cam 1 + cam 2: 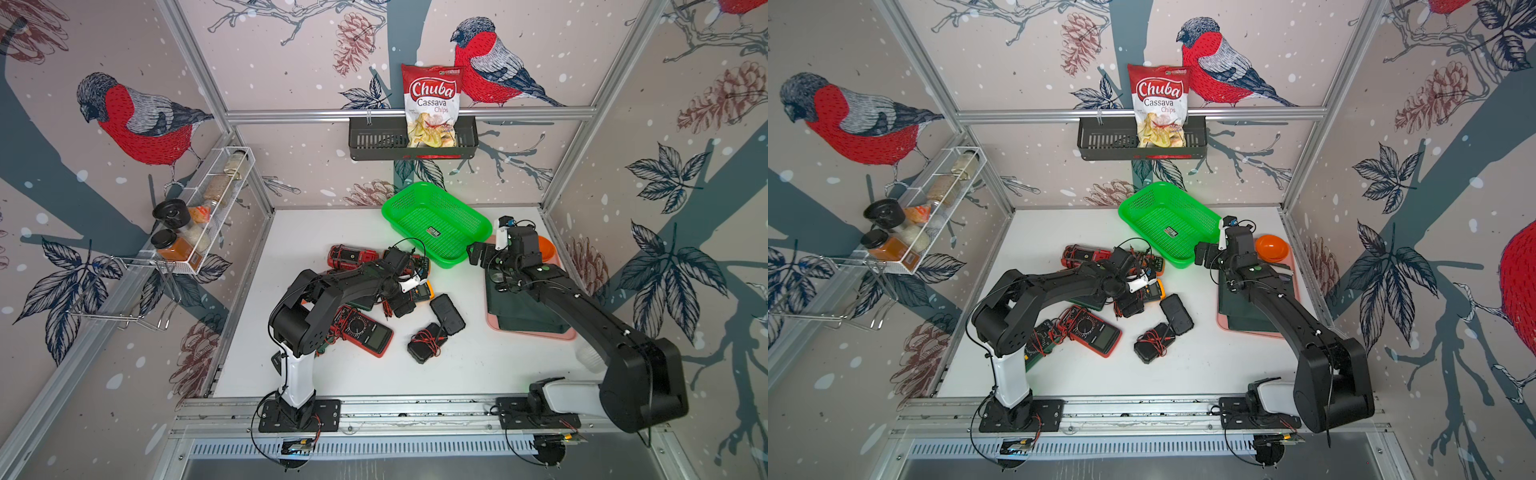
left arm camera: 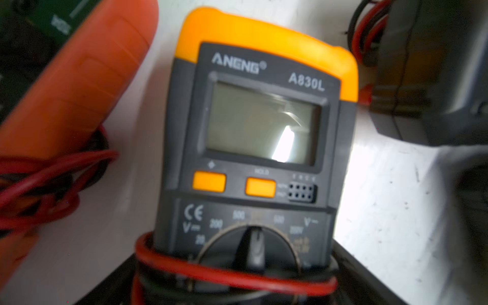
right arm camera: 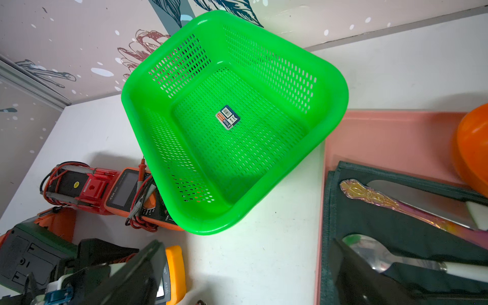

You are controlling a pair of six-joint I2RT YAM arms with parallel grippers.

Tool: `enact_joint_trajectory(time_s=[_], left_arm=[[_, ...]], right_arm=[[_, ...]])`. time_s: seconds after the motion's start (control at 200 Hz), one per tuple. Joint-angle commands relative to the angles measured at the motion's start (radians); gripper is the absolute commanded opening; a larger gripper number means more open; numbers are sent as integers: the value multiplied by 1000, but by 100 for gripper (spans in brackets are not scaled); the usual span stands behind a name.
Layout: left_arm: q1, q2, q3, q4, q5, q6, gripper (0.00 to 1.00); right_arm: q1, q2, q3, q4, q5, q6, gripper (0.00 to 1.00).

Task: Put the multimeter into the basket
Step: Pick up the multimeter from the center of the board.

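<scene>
Open white table [image 1: 478,365] runs along the front edge. The left gripper [image 1: 409,296] straddles the yellow multimeter [image 2: 264,126], marked ANENG A830L; its jaws stand apart, and I cannot tell whether they grip it. The green basket [image 3: 272,68] sits far-centre, its rim over an orange meter [image 3: 132,190]. The right gripper [image 1: 478,254] gapes beside it, at the pink tray [image 1: 532,332] edge. A Chuba Cassava Chips bag [image 1: 432,99] stands behind.

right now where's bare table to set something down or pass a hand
Free: the front strip of table between the multimeter pile and the front rail; the back-left corner left of the basket. Crowded: that pile mid-table, and the right side under the pink tray.
</scene>
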Motion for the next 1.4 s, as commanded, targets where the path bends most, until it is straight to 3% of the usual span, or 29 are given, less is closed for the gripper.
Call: enact_joint_trajectory(time_s=[0.0,0.15,0.31,0.57,0.795,1.031,1.391], left_arm=[[-4,-9,-18,-21,-54,6,83],[-3,-41,-30,16,-56,-3,23],[-4,-123,-55,61,-38,-29,0],[-3,-342,-134,182,-60,-188,0],[-2,-440,-160,291,-88,-376,0],[-2,-443,-136,344,-76,-452,0],[6,-410,-96,360,10,-474,0]], right_arm=[[17,18,9,1,24,12,100],[49,43,20,-3,45,48,100],[98,42,12,20,42,103,100],[118,-79,-83,190,-107,244,100],[113,-175,-179,484,-274,399,100],[138,-51,-172,681,-422,483,92],[221,143,-79,741,-444,471,88]])
